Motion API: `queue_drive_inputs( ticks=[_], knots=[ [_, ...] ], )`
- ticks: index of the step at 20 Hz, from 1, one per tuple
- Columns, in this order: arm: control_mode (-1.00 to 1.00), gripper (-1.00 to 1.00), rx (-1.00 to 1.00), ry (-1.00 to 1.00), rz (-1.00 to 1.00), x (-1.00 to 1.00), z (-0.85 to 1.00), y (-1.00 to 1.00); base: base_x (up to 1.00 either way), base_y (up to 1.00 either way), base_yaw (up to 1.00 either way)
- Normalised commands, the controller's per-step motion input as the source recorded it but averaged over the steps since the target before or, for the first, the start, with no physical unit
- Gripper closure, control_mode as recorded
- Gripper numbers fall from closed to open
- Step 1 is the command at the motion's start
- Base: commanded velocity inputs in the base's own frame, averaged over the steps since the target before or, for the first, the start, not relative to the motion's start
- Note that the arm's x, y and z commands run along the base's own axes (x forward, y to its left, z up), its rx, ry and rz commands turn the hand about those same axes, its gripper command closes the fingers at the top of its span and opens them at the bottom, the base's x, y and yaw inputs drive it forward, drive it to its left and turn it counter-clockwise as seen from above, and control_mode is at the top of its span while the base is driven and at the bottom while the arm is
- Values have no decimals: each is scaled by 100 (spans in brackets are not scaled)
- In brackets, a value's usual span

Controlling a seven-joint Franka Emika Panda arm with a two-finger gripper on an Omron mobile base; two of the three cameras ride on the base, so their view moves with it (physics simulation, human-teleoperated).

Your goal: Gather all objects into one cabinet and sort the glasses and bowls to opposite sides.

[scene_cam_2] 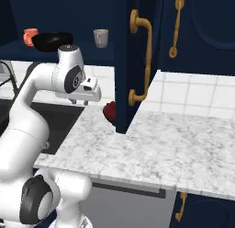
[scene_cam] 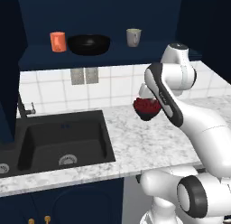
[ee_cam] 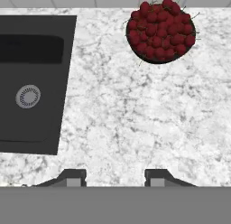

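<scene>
- The gripper (ee_cam: 115,175) hangs above the marble counter (ee_cam: 135,119), its jaws apart and holding nothing.
- The dark red bowl (ee_cam: 161,30) sits on the counter by the tiled wall, well apart from the black sink (ee_cam: 31,83).
- On the cabinet shelf (scene_cam: 113,53) stand an orange mug (scene_cam: 57,41), the black bowl (scene_cam: 89,44) just beside it, and a grey-beige mug (scene_cam: 133,37) further right.

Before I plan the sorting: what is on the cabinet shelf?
An orange mug, a black bowl and a grey-beige mug. The shelf's right end is hidden behind the door in the right view only.
</scene>
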Motion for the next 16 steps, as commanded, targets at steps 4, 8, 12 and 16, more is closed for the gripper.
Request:
queue_drive_inputs(
  ticks=[4,8,12,16],
  knots=[
    [100,-100,0,0,0,0,0,0,-26,0,1],
    [100,-100,0,0,0,0,0,0,-100,0,7],
    [100,-100,0,0,0,0,0,0,-100,0,2],
    [100,-100,0,0,0,0,0,0,-100,0,-7]
  ],
)
